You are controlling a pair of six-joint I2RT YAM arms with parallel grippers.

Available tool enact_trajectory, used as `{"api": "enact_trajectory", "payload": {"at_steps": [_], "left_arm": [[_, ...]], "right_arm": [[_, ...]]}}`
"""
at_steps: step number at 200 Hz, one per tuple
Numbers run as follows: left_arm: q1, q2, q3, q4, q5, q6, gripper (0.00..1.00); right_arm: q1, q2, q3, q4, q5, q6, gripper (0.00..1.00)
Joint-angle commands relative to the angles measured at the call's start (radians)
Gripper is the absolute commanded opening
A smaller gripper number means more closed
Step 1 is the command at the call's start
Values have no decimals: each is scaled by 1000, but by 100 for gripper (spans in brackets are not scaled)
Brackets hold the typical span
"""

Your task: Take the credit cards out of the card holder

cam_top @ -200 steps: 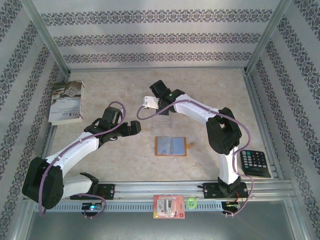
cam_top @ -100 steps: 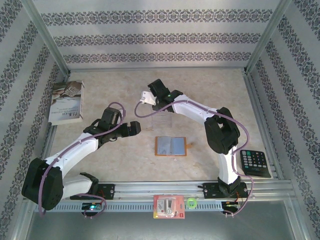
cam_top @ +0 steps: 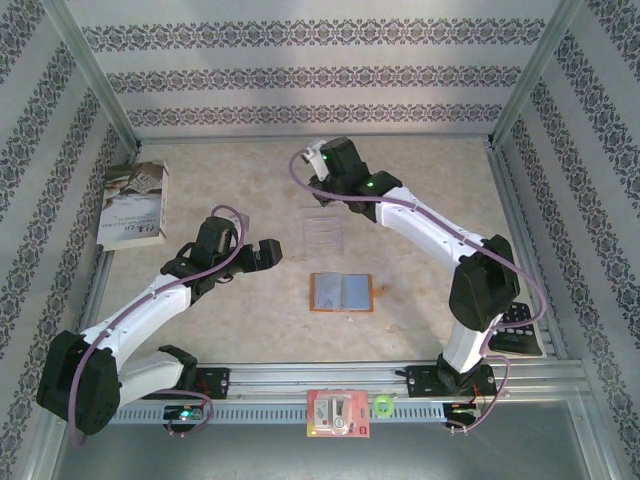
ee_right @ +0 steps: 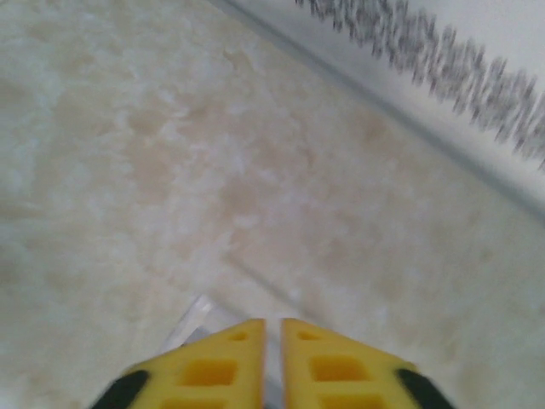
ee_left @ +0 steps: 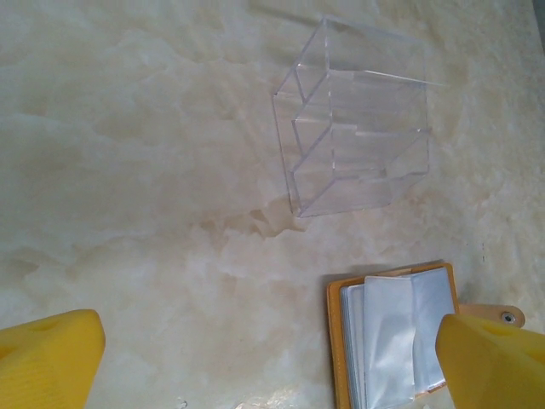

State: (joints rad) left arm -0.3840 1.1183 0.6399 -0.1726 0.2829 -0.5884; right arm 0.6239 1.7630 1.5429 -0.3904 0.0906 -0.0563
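Note:
The card holder (cam_top: 341, 292) lies open on the table centre, orange-tan with pale blue-grey pockets; in the left wrist view it (ee_left: 392, 332) sits at the lower right. My left gripper (cam_top: 262, 255) hovers left of it, wide open and empty, its yellow fingertips (ee_left: 47, 358) far apart around the gap (ee_left: 272, 366). My right gripper (cam_top: 318, 158) reaches toward the back of the table, beyond the clear tray. Its jaws (ee_right: 272, 328) are almost shut and empty.
A clear plastic tray (cam_top: 324, 233) (ee_left: 358, 145) stands just behind the card holder. A book (cam_top: 135, 205) lies at the left wall, and a calculator (cam_top: 522, 335) at the right, partly behind the right arm. A red-and-white packet (cam_top: 338, 415) and a green ring (cam_top: 383, 406) rest on the front rail.
My right arm has stretched out and swung from beside the tray toward the back of the table. The left arm has barely moved.

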Motion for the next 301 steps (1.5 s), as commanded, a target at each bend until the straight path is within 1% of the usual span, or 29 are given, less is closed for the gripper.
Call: {"api": "enact_trajectory", "payload": {"at_steps": [1, 8, 32, 68, 103, 137, 182, 245, 270, 301], "left_arm": [[17, -10, -14, 24, -21, -5, 100], [17, -12, -14, 18, -28, -4, 100], [17, -18, -19, 18, -34, 3, 100], [17, -24, -22, 14, -37, -3, 100], [18, -30, -32, 12, -41, -10, 100], [18, -33, -33, 8, -45, -10, 100], [19, -34, -34, 3, -48, -5, 100], [19, -38, -36, 6, -30, -4, 100], [20, -43, -44, 10, -26, -4, 100], [20, -41, -51, 24, -3, -10, 100]], "right_arm": [[-12, 6, -66, -170, -99, 250, 4], [-10, 5, -91, -180, -106, 260, 0], [7, 36, -110, -215, -126, 278, 0], [35, 135, -55, -245, -74, 279, 0], [33, 220, 14, -242, -10, 276, 0], [25, 283, 86, -255, 20, 268, 0], [16, 342, 155, -270, 53, 264, 0], [8, 362, 212, -244, 89, 295, 0], [5, 367, 226, -229, 87, 309, 8], [0, 361, 235, -224, 74, 322, 13]]}}
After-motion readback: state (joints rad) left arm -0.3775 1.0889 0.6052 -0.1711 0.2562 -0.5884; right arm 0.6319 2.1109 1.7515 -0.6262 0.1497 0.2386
